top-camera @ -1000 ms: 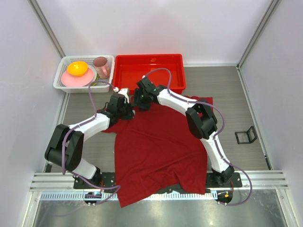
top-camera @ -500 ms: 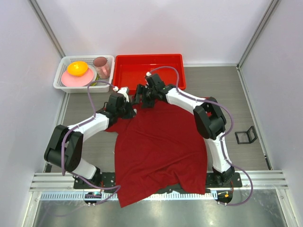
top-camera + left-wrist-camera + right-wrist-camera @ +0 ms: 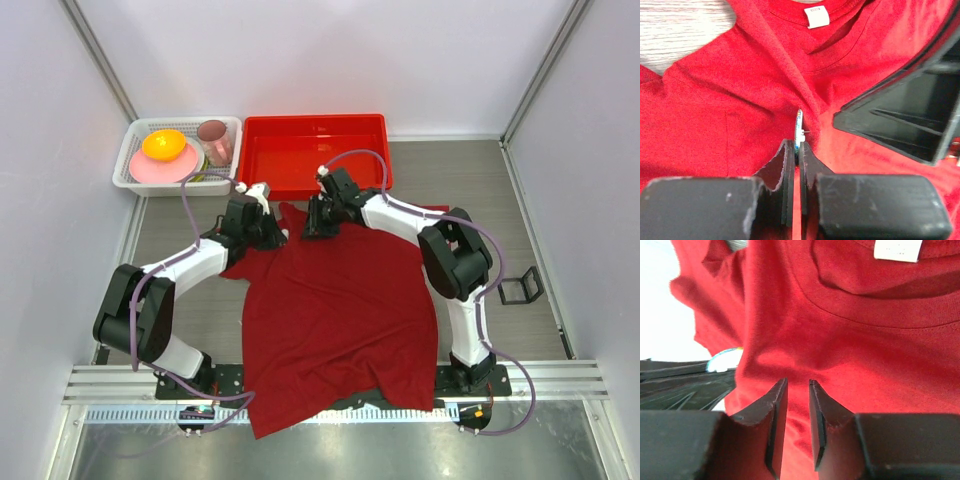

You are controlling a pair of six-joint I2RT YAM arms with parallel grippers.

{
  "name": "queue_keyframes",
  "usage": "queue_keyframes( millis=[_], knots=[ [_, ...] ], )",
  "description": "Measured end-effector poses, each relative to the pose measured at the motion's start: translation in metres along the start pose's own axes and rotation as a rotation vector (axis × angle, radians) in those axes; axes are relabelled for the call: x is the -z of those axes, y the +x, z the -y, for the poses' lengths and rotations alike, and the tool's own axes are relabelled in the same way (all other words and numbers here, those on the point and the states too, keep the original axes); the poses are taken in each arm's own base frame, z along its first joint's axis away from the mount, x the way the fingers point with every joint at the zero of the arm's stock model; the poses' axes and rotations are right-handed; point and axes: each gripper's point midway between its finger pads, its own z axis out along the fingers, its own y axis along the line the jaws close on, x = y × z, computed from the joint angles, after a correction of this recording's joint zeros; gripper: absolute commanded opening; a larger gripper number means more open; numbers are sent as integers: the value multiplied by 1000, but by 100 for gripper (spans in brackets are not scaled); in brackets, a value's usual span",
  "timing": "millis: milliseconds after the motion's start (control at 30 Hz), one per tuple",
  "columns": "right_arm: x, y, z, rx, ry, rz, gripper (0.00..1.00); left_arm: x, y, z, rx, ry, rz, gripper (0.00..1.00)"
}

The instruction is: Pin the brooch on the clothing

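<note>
The dark red T-shirt lies flat on the table, collar toward the far side. Its white neck label shows in the left wrist view and the right wrist view. My left gripper is shut on the brooch, held edge-on just above the cloth below the collar, its pin pointing right. The brooch's pale disc also shows in the right wrist view. My right gripper hovers low over the shirt's chest next to the left one, jaws a narrow gap apart and empty.
A bright red plastic tray stands just beyond the collar. A white basket with a pink plate, a yellow-orange object and a pink cup sits at the far left. A small black stand is on the right.
My right gripper has moved right and toward the near side, off the collar. The neck area now lies flatter and more spread out. The left gripper has hardly moved.
</note>
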Motion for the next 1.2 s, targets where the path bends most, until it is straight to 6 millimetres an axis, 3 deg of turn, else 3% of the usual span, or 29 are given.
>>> queue_keyframes(
  millis=[400, 1033, 1200],
  knots=[
    [-28, 23, 41, 29, 116, -53, 23, 2, -2, 12, 76, 70, -9, 0],
    [-28, 23, 44, 67, 129, -48, 23, 14, -18, 16, 123, 120, 19, 0],
    [-28, 23, 43, 83, 122, -50, 32, 17, -18, 21, 101, 149, 16, 0]
  ],
)
